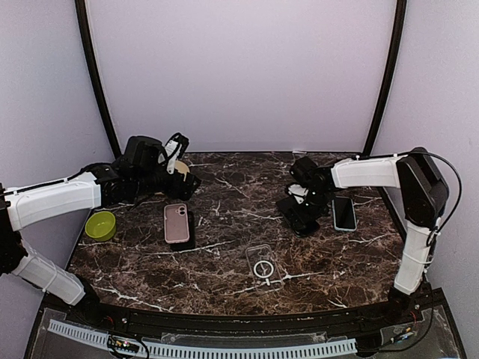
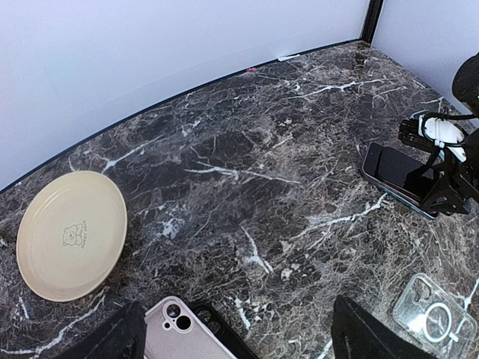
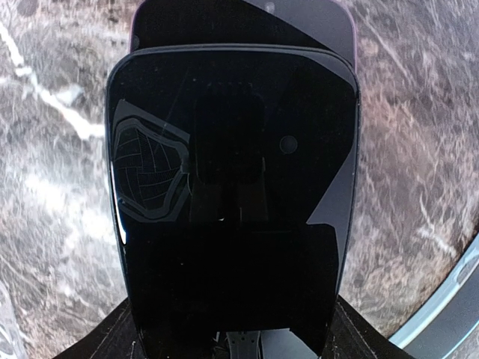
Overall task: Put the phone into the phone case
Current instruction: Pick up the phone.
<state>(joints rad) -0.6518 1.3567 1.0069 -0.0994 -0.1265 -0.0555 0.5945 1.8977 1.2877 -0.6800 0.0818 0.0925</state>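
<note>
Jaws on the left gripper (image 1: 182, 179) are spread wide. The right gripper (image 1: 305, 217) sits at one end of a dark phone (image 1: 343, 213). It has a finger (image 3: 363, 340) on each side of that end, but I cannot tell if they squeeze it.

Several phones lie flat on the table (image 1: 150, 269). The dark phones are on the right. The pink phone (image 1: 177, 223) is on the left, face down, with a black flat thing (image 1: 191, 230) just beside it. One clear case (image 1: 262, 263) lies between the pink phone and the dark ones, nearer the front edge, and touches none of them.

One green bowl (image 1: 100, 225) shows only from above. One cream plate (image 2: 71, 233) shows best in the left wrist view, with a small bear on it. The right wrist view shows little but one dark phone's shiny screen.
</note>
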